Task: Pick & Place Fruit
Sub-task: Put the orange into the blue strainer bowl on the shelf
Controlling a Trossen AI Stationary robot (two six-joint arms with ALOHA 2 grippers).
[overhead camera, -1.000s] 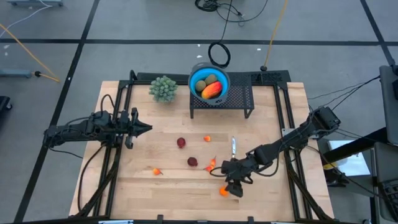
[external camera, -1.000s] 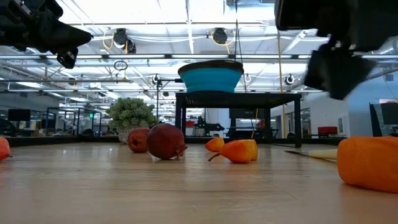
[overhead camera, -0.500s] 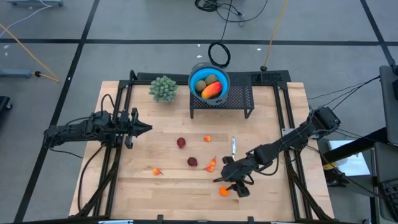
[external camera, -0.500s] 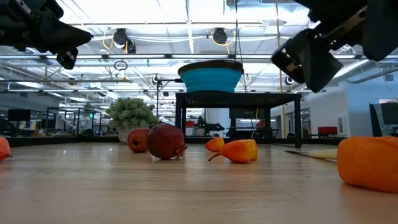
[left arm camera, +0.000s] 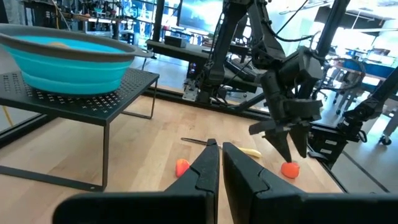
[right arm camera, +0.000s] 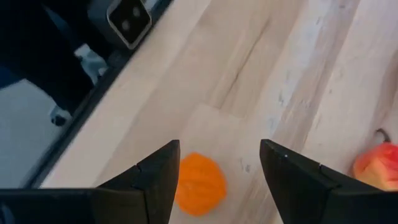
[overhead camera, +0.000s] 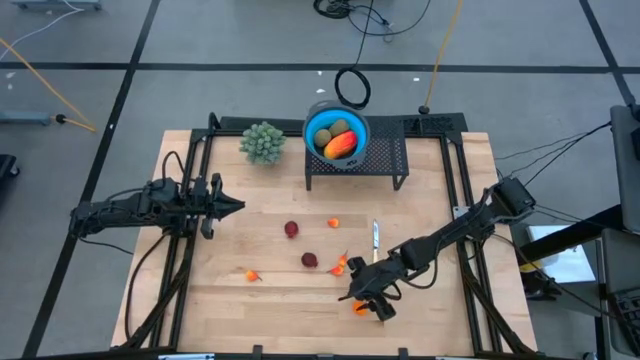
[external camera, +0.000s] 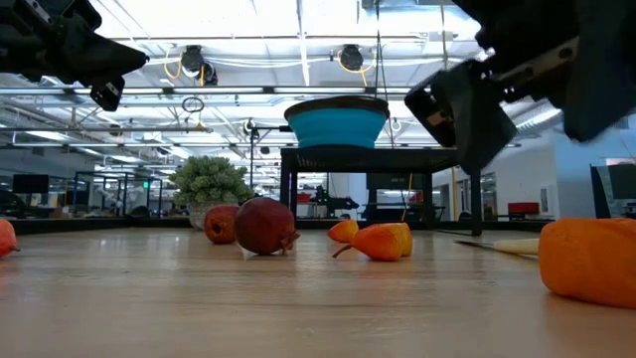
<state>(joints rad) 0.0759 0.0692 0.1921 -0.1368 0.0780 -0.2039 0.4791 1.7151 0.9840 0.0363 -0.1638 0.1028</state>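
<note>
My right gripper (overhead camera: 364, 293) (right arm camera: 219, 149) is open and hovers above a round orange fruit (overhead camera: 360, 308) (right arm camera: 199, 185) near the table's near edge; the fruit lies on the wood between the two fingers' line of sight. An orange-red fruit (overhead camera: 341, 265) (right arm camera: 379, 165), two dark red round ones (overhead camera: 291, 229) (overhead camera: 310, 260) and tiny orange ones (overhead camera: 333, 223) (overhead camera: 251, 275) lie on the table. The blue bowl (overhead camera: 318, 118) on the black stand holds a mango-like fruit (overhead camera: 341, 145) and brownish-green ovals. My left gripper (overhead camera: 236, 207) (left arm camera: 217, 152) waits, shut, at the table's left.
A knife (overhead camera: 376, 235) lies right of the fruits, close to the right arm. The black mesh stand (overhead camera: 385, 158) and the bushy green plant (overhead camera: 263, 142) sit at the far edge. Bare wood lies between the left gripper and the fruits.
My right gripper has shifted a little toward the table's left while staying above the table, over the round orange fruit. The fruits have stayed where they were.
</note>
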